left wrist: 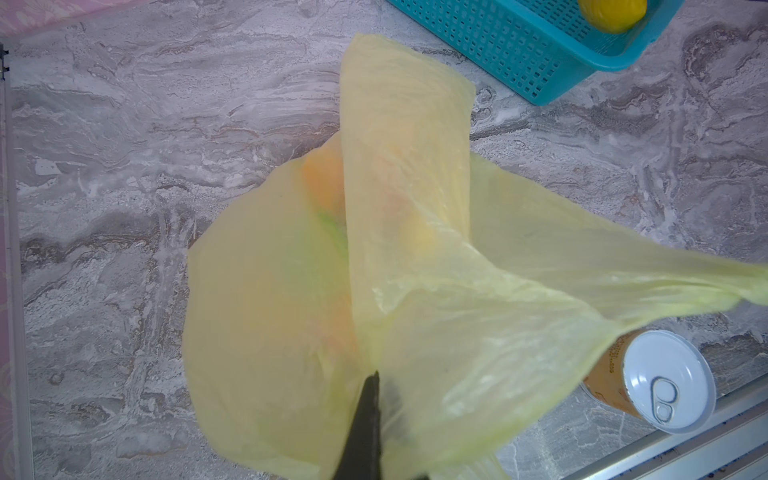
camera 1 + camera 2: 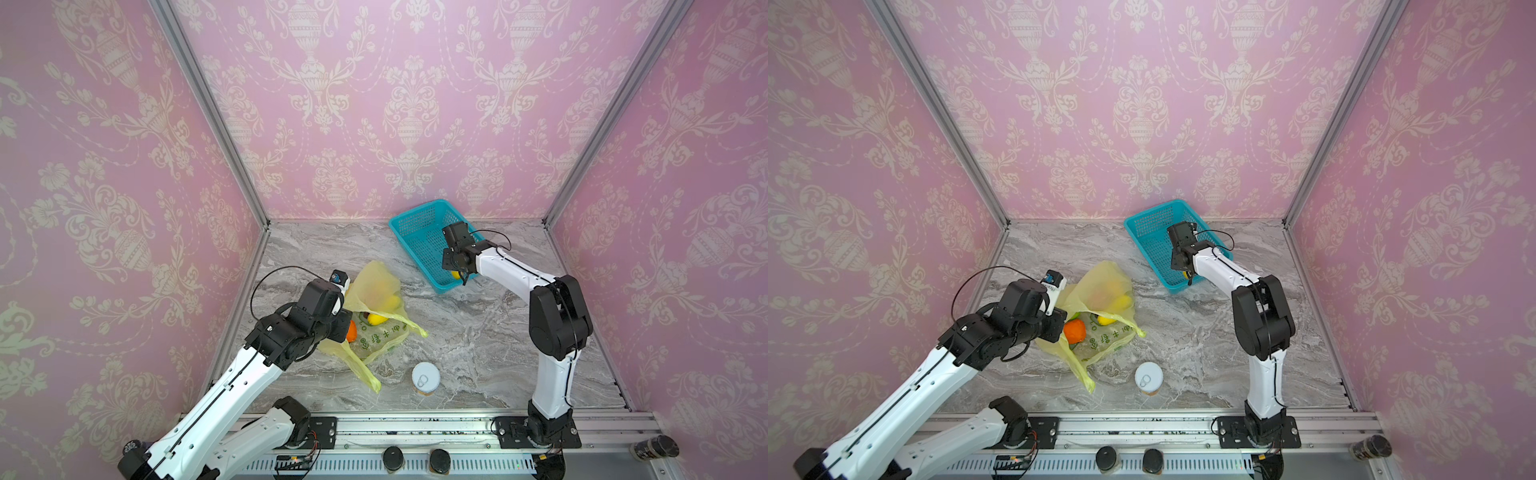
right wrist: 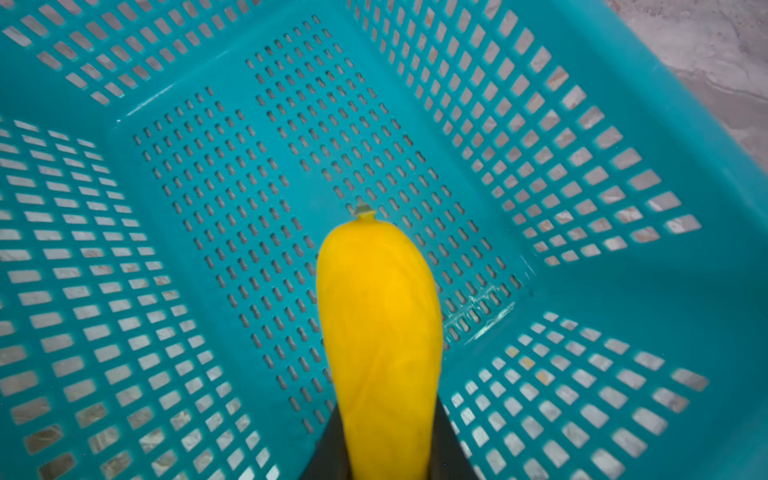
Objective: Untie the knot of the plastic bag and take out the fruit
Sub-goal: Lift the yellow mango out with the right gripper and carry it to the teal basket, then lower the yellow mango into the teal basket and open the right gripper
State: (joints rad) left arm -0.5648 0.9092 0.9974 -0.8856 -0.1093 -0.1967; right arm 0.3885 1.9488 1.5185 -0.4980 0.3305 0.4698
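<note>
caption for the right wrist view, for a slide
Right gripper holding an elongated yellow fruit over the teal basket's perforated floor.

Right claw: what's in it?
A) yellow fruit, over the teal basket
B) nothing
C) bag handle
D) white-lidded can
A: the right wrist view shows an elongated yellow fruit clamped in the right claw over the floor of the teal basket; the plastic bag is pinched by the left claw.
</note>
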